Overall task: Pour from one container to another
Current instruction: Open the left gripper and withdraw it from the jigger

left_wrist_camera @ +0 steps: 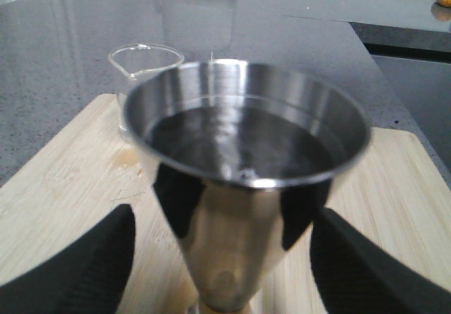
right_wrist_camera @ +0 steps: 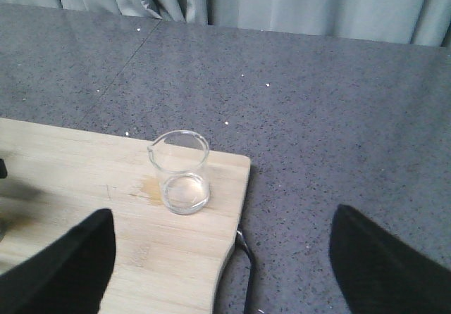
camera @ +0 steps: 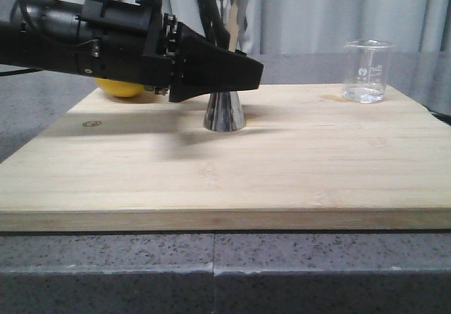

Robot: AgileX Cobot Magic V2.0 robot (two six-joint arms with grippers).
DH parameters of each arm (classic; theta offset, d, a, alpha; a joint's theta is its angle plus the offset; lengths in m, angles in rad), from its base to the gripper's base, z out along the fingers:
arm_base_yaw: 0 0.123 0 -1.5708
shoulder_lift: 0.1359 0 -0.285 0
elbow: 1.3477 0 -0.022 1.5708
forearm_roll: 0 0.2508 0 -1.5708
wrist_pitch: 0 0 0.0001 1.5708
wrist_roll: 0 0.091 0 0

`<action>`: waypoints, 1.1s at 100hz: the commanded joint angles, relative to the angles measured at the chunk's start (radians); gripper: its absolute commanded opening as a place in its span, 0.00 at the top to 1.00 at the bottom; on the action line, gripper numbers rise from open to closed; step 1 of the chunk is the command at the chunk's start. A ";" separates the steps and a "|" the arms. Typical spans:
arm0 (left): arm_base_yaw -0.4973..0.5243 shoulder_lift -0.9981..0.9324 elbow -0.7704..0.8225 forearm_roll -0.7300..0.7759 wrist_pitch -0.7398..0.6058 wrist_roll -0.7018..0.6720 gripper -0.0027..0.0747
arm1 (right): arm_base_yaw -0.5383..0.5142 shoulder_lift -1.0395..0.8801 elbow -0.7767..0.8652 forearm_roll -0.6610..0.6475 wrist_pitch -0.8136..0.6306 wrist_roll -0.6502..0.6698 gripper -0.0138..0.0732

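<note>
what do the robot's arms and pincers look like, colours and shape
The left arm is matte black and boxy, with visible screws and thin black cables along its top. Its left pincer tapers into a broad black wedge. In both wrist views the fingers are black with a fine ribbed texture; the right pincer has the same dark, rounded fingers.

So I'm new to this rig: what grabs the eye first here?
The left end effector, open, flanking the steel jigger mid-board, which seems to hold liquid. Then the glass beaker at the wooden board's far right corner, and something yellow behind the left arm.
</note>
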State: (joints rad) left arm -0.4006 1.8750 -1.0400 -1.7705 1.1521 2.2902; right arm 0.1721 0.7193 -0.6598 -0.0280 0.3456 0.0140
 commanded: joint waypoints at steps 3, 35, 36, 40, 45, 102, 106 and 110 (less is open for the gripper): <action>-0.008 -0.046 -0.028 -0.074 0.112 -0.013 0.21 | 0.001 -0.006 -0.026 -0.011 -0.084 -0.007 0.18; -0.008 -0.092 -0.028 -0.016 0.049 -0.077 0.21 | 0.001 -0.006 -0.026 -0.011 -0.085 -0.007 0.18; -0.008 -0.094 -0.028 -0.010 0.045 -0.085 0.21 | 0.001 -0.006 -0.026 -0.011 -0.085 -0.007 0.18; -0.008 -0.106 -0.028 0.012 0.019 -0.096 0.21 | 0.001 -0.006 -0.026 -0.011 -0.085 -0.007 0.18; -0.008 -0.120 -0.028 0.042 -0.008 -0.126 0.21 | 0.001 -0.006 -0.026 -0.011 -0.087 -0.007 0.18; -0.008 -0.358 -0.049 0.532 -0.225 -0.629 0.21 | 0.001 -0.006 -0.026 -0.011 -0.087 -0.007 0.18; -0.008 -0.378 -0.060 0.595 -0.227 -0.689 0.21 | 0.001 -0.006 -0.026 -0.011 -0.087 -0.007 0.18; -0.008 -0.399 -0.073 0.651 -0.235 -0.759 0.21 | 0.001 -0.006 -0.026 -0.011 -0.087 -0.007 0.18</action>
State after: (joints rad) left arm -0.4006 1.5544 -1.0643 -1.1761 0.9131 1.6690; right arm 0.1721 0.7193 -0.6598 -0.0298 0.3429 0.0123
